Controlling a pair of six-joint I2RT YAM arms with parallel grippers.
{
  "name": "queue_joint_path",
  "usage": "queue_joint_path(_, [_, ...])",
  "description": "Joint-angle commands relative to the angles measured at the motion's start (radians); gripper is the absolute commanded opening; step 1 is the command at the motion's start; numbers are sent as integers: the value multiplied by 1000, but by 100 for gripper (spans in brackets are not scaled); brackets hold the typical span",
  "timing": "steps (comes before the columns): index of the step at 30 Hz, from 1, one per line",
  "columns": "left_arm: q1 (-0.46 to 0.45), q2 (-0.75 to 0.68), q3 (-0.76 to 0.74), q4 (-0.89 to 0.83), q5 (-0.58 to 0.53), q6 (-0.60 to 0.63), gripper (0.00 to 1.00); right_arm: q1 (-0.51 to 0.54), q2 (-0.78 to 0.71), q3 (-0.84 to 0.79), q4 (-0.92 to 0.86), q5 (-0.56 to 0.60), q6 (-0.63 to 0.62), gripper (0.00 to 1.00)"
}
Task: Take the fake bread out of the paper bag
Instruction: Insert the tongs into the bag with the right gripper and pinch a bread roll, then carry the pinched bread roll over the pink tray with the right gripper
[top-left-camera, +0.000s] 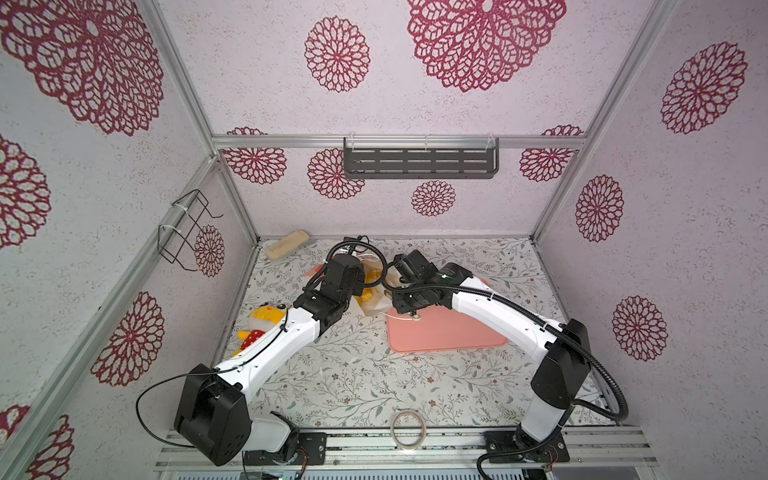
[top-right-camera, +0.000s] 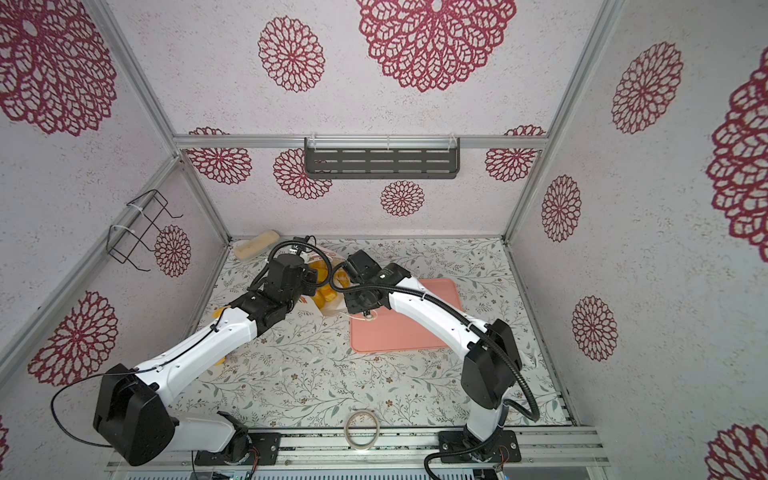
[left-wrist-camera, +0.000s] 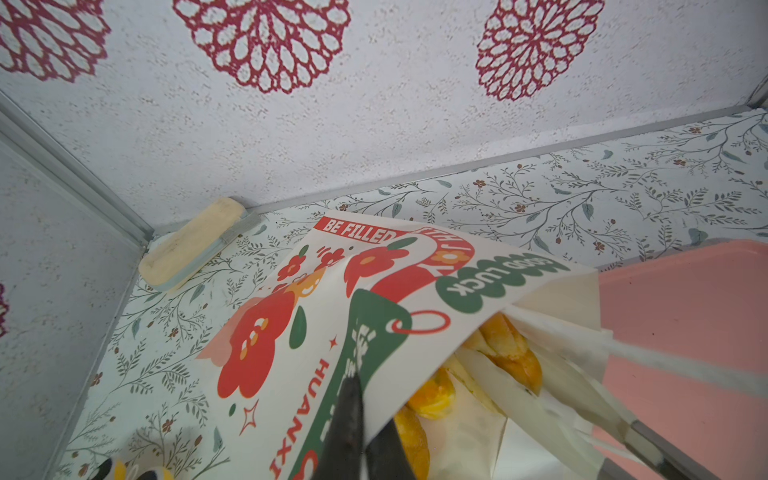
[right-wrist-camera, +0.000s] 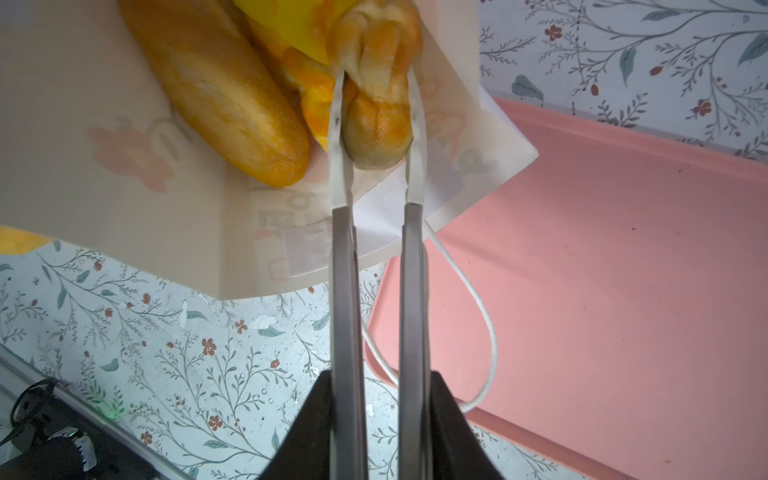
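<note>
Tape roll (top-left-camera: 393, 430): thin pale ring, flat on the front rail.
Worktop (top-left-camera: 353, 374): smooth sheet printed with leaves and small flowers.
Plush toy (top-left-camera: 262, 314): mostly hidden under the left arm; soft, yellow, with a red dotted part.
Pink tray (top-left-camera: 449, 336): far edge covered by the right arm; flat, matte, rounded corners, low rim.
Cord handle (right-wrist-camera: 492, 332): white loop lying on the tray.
Paper bag (left-wrist-camera: 286, 332): largely covered by both wrists in both top views; white paper with red and green flower print, on its side, mouth corner over the tray's edge.
Left jaws: inner one hidden behind the paper; dark, pressed together on the bag's upper mouth edge, holding it raised.
Right jaws: thin and pale-tipped, inside the mouth, pinching the braided roll (right-wrist-camera: 376, 129) from both sides.
Fake bread (left-wrist-camera: 511, 353): glossy golden to brown, all inside the bag; long loaf (right-wrist-camera: 216, 83) beside the roll; rest cut off, count unclear.
Beige block (top-left-camera: 286, 245): oblong, in the far left corner by the back wall.
</note>
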Motion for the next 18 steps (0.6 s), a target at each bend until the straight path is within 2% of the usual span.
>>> queue_joint_path(1, [-9,22,17,-48,-14,-44,0,4,-86,15,-17,-33,24,11])
queue_joint_path(5, [-10,36,42,-86,-44,-59,0,11,-146,-18,-27,-82,45,7])
queue_joint_path(11, [-9,57,71,-135,-85,-85,0,21,-330,-143,-53,-124,92,5])
queue_joint_path(14, [-9,59,74,-136,-87,-93,0,22,-449,-197,-124,-69,123,5])
queue_joint_path(18, [-9,59,78,-137,-84,-97,0,18,-600,-255,-239,110,166,6])
